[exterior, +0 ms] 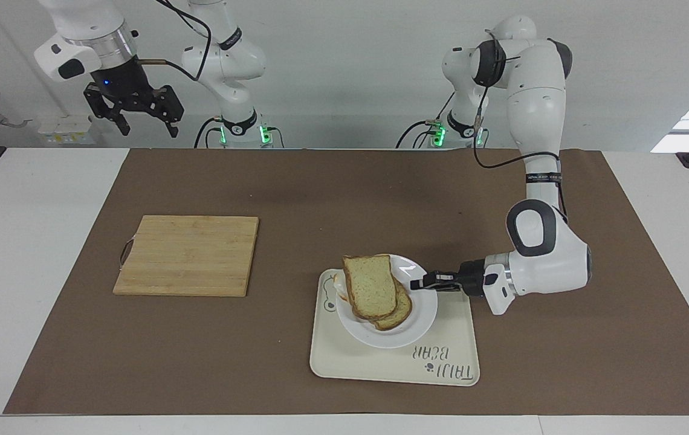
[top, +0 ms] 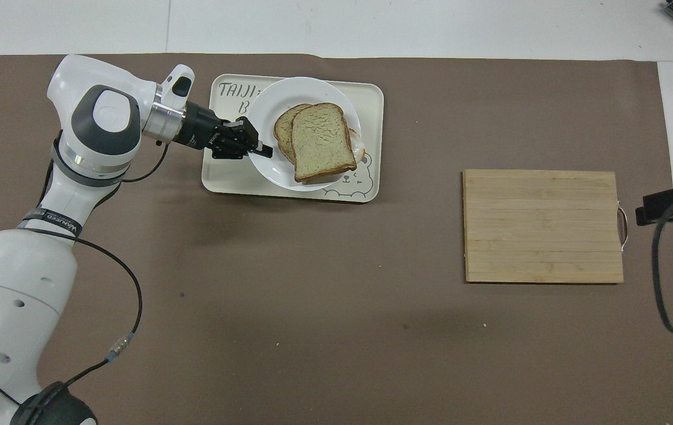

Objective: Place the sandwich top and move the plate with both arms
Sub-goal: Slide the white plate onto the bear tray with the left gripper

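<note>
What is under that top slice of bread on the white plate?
Under the speckled top bread slice lies a second slice, with a bit of white egg peeking out. The rest of the filling is covered. Both sit on the round white plate, held by the left pincer.

White, rounded shells on 2 arms (exterior: 538, 115), dark grey caps at the joints, black cables looping alongside. Black pincer (exterior: 423, 283) on the left, black pincer (exterior: 142, 124) under a silver ring on the right, blue light aglow.
</note>
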`<state>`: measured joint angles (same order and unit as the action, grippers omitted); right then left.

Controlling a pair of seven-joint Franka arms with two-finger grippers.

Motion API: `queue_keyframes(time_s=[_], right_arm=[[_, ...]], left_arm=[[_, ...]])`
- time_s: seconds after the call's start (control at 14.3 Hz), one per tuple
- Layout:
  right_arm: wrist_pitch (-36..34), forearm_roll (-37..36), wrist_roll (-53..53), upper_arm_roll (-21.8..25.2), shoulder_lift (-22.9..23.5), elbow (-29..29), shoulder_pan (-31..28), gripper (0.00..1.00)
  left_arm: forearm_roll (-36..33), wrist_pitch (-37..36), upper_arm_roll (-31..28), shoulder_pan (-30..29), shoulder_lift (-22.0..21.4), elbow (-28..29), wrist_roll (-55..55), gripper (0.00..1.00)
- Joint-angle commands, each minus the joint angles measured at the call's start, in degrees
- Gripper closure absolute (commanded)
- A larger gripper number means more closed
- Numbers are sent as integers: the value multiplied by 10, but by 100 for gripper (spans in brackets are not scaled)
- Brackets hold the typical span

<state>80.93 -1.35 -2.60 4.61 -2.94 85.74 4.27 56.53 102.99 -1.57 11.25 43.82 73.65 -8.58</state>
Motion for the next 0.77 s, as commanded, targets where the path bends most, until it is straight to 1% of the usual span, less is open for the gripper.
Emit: queue_keyframes(time_s=[0.0, 0.14, 0.21, 0.35, 0.42, 0.49, 0.56, 0.63, 0.7], right_arm=[[-8, 2, 16, -2, -5, 1, -4, 0], [4, 5, 18, -4, -6, 5, -3, 0], [19, 6, 25, -3, -14, 19, -2, 0], [45, 6, 40, -3, -31, 50, -2, 0], [45, 6, 41, -3, -31, 50, -1, 0], [45, 6, 40, -3, -30, 47, -1, 0], [45, 6, 39, -3, -29, 45, -1, 0], [44, 6, 37, -3, -29, 45, -2, 0], [42, 6, 37, -2, -29, 45, -2, 0]], left_arm=[[-35, 26, -5, 18, 18, -35, 17, 100], [-47, 34, -5, 24, 20, -33, 20, 100], [-48, 37, -5, 24, 21, -32, 20, 100], [-48, 43, -5, 18, 39, -32, 18, 100], [-51, 40, -6, 18, 40, -32, 18, 100], [-58, 38, -6, 17, 40, -33, 18, 84], [-62, 32, -8, 16, 40, -34, 16, 1], [-64, 29, -12, 9, 37, -36, 16, 0], [-81, 17, -24, 8, 34, -38, 16, 0]])
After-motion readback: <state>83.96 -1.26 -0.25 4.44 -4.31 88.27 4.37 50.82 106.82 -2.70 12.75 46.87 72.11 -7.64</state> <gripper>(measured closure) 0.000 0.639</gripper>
